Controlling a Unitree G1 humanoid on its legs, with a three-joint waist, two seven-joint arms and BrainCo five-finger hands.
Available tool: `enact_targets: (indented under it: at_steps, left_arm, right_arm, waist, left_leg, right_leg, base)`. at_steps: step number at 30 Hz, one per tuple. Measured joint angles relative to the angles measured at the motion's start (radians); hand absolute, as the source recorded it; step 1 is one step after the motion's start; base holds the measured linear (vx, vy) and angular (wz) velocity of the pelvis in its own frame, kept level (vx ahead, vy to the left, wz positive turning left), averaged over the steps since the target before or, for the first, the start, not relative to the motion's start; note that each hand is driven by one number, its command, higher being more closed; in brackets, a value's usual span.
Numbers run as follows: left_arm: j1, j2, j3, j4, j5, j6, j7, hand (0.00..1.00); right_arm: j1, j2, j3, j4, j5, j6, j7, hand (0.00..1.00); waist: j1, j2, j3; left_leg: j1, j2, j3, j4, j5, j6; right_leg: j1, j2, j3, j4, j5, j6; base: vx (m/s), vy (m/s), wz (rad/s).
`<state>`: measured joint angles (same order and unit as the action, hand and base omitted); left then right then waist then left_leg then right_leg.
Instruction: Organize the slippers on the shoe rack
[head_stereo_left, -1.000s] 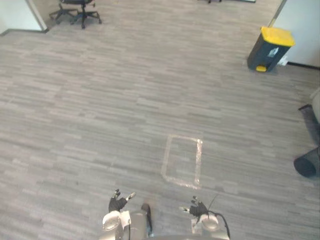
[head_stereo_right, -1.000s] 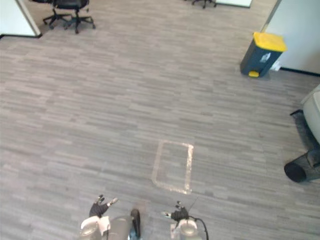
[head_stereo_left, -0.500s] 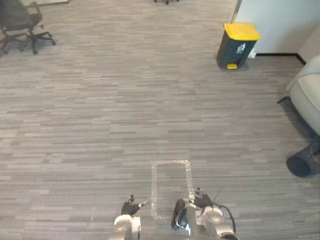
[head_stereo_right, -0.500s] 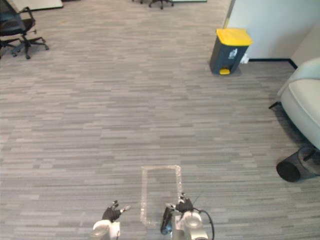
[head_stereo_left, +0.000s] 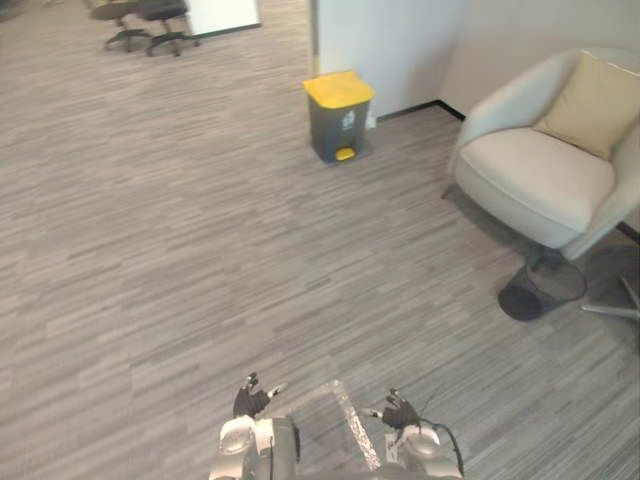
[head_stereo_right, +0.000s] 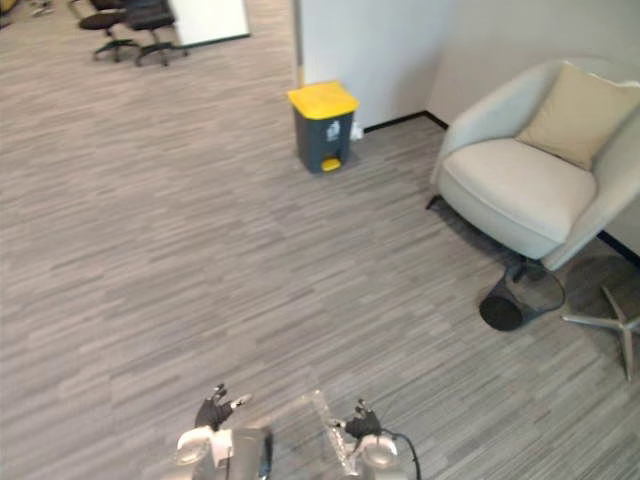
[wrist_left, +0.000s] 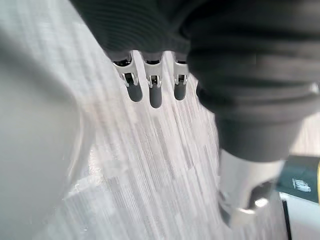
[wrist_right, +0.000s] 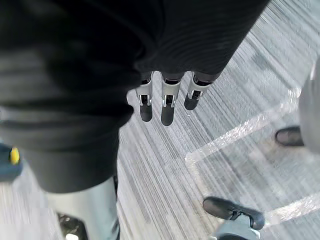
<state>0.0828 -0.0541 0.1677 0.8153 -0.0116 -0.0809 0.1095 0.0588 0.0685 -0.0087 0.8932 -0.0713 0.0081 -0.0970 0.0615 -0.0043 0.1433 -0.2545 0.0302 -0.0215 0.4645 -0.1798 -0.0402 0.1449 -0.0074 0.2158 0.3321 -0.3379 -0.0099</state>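
A grey floor (head_stereo_left: 180, 250) of narrow wood-look planks is stretching across the whole room. A dark bin (head_stereo_left: 338, 115) with a yellow lid is standing on it against the white wall. Near the bin, a pale armchair (head_stereo_left: 535, 175) is sitting in the corner. A dark mesh basket (head_stereo_left: 540, 290) is resting on the floor just beside the armchair's front. A chrome star-shaped base (head_stereo_right: 605, 325) is lying near the basket, at the edge of the right eye view. Two black office chairs (head_stereo_left: 145, 25) are standing far off, well apart from the bin. Strips of clear tape (head_stereo_left: 355, 435) are lying flat on the planks at the near edge.
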Motion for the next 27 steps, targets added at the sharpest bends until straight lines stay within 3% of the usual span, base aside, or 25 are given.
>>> enact_targets:
  at_steps: [2,4,7,9,11,12,13,14,16,19,20,21,23,25,26,27]
  left_arm:
    - [-0.003,0.001,-0.001,0.002,0.0,0.002,0.0,0.0]
    - [0.001,0.001,-0.001,0.002,0.0,0.002,0.0,0.0]
    - [-0.001,0.004,-0.035,0.034,0.0,0.005,-0.001,0.0]
    - [-0.017,0.012,-0.051,0.069,0.0,0.006,-0.001,0.0]
    - [-0.033,0.043,-0.099,0.11,0.0,0.006,-0.007,0.0]
    - [-0.035,0.058,-0.119,0.117,0.001,0.005,-0.009,0.0]
    - [-0.041,0.057,-0.118,0.133,0.003,0.008,-0.014,0.0]
    - [-0.036,0.046,-0.117,0.141,0.01,0.008,-0.018,0.0]
    - [-0.04,0.041,-0.114,0.141,0.011,0.008,-0.021,0.0]
    - [-0.045,0.036,-0.097,0.121,0.01,0.008,-0.025,0.0]
    - [-0.038,0.032,-0.066,0.11,0.01,0.007,-0.025,0.0]
    - [-0.037,0.031,-0.065,0.108,0.01,0.007,-0.024,0.0]
    - [-0.032,0.03,-0.066,0.097,0.01,0.006,-0.025,0.0]
    - [-0.032,0.029,-0.067,0.083,0.009,0.005,-0.025,0.0]
    - [-0.031,0.026,-0.068,0.082,0.009,0.005,-0.024,0.0]
    - [-0.025,0.015,-0.071,0.086,0.009,0.005,-0.024,0.0]
  right_arm:
    - [0.004,-0.001,0.013,-0.007,0.0,-0.001,0.0,0.0]
    - [0.003,-0.001,0.022,-0.006,-0.006,-0.001,0.012,0.0]
    - [-0.004,-0.002,0.016,-0.008,-0.007,-0.009,0.014,0.0]
    - [-0.011,-0.01,0.013,0.015,-0.008,-0.014,0.015,0.0]
    - [-0.038,-0.011,0.01,0.063,-0.009,-0.018,0.015,0.0]
    - [-0.042,-0.011,0.009,0.076,-0.009,-0.019,0.015,0.0]
    - [-0.05,-0.028,0.004,0.081,-0.009,-0.024,0.016,0.0]
    - [-0.048,-0.043,-0.016,0.09,-0.009,-0.028,0.016,0.0]
    - [-0.056,-0.058,-0.033,0.106,-0.009,-0.031,0.015,0.0]
    - [-0.054,-0.069,-0.045,0.104,-0.007,-0.028,0.014,0.0]
    - [-0.05,-0.071,-0.048,0.102,-0.006,-0.026,0.012,0.0]
    - [-0.052,-0.071,-0.049,0.102,-0.006,-0.025,0.01,0.0]
    - [-0.059,-0.073,-0.059,0.102,-0.006,-0.025,0.007,0.0]
    - [-0.061,-0.068,-0.059,0.1,-0.005,-0.025,0.007,0.0]
    - [-0.06,-0.07,-0.06,0.1,-0.005,-0.025,0.007,0.0]
    - [-0.051,-0.077,-0.067,0.102,-0.005,-0.025,0.007,0.0]
  waist:
    - [-0.002,-0.008,-0.004]
    - [0.007,-0.011,0.0]
    - [-0.005,-0.001,-0.002]
    - [-0.007,0.0,-0.004]
    - [-0.009,-0.007,-0.007]
    - [-0.01,-0.022,-0.012]
    - [-0.018,-0.008,-0.008]
    - [-0.026,0.013,-0.018]
    - [-0.026,0.029,-0.012]
    - [-0.02,0.038,-0.004]
    - [-0.006,0.034,0.006]
    - [-0.004,0.033,0.006]
    - [-0.004,0.03,0.009]
    - [-0.001,0.016,0.018]
    - [-0.001,0.017,0.017]
    - [-0.003,0.041,0.005]
  left_leg:
    - [0.042,0.003,0.078,0.0,-0.039,0.029]
    - [0.126,0.015,0.185,-0.04,-0.069,0.043]
    - [0.228,0.045,0.296,-0.133,-0.074,0.048]
    - [0.276,0.066,0.336,-0.178,-0.07,0.041]
    - [0.306,0.078,0.368,-0.207,-0.061,0.025]
    - [0.312,0.063,0.366,-0.211,-0.06,0.022]
    - [0.334,0.063,0.338,-0.217,-0.058,0.003]
    - [0.337,0.08,0.322,-0.214,-0.051,-0.009]
    - [0.325,0.1,0.316,-0.15,-0.052,-0.01]
    - [0.246,0.164,0.313,0.114,-0.045,-0.019]
    - [0.198,0.186,0.284,0.263,-0.026,-0.011]
    - [0.198,0.183,0.274,0.265,-0.036,-0.008]
    - [0.183,0.133,0.194,0.215,-0.102,-0.016]
    - [0.183,0.047,0.066,0.06,-0.124,-0.02]
    - [0.186,0.015,-0.001,-0.029,-0.114,-0.029]
    - [0.197,0.004,-0.079,-0.153,-0.05,-0.039]
  right_leg:
    - [-0.055,-0.025,0.015,0.113,0.014,0.028]
    - [-0.14,-0.069,-0.043,0.266,0.034,0.097]
    - [-0.222,-0.163,-0.388,0.298,0.019,0.075]
    - [-0.225,-0.159,-0.512,0.196,0.02,0.073]
    - [-0.234,-0.131,-0.579,0.042,0.096,0.04]
    - [-0.233,-0.128,-0.589,-0.037,0.192,0.011]
    - [-0.211,-0.112,-0.575,-0.052,0.212,0.009]
    - [-0.18,-0.094,-0.578,-0.103,0.214,0.008]
    - [-0.145,-0.073,-0.578,-0.145,0.218,0.003]
    - [-0.097,-0.042,-0.547,-0.173,0.21,-0.01]
    - [-0.074,-0.029,-0.485,-0.179,0.196,-0.027]
    - [-0.073,-0.029,-0.473,-0.178,0.192,-0.03]
    - [-0.076,-0.03,-0.399,-0.174,0.179,-0.035]
    - [-0.076,-0.049,-0.33,-0.158,0.179,-0.018]
    - [-0.076,-0.051,-0.306,-0.151,0.173,-0.005]
    - [-0.086,-0.033,-0.282,-0.145,0.166,0.014]
  base:
    - [0.27,0.305,-1.12]
    - [0.2,0.252,-1.48]
    - [0.17,0.177,-1.13]
    - [0.19,0.016,-0.73]
    - [0.18,-0.054,-0.52]
    - [0.19,-0.101,-0.25]
    - [0.23,-0.144,-0.13]
    - [0.2,-0.136,-0.03]
    - [0.19,-0.136,-0.08]
    - [0.13,-0.095,-0.42]
    - [0.16,-0.021,-0.95]
    - [0.14,0.015,-1.13]
    - [0.11,0.053,-1.02]
    - [0.15,0.14,-1.1]
    - [0.17,0.213,-0.9]
    - [0.15,0.217,-0.83]
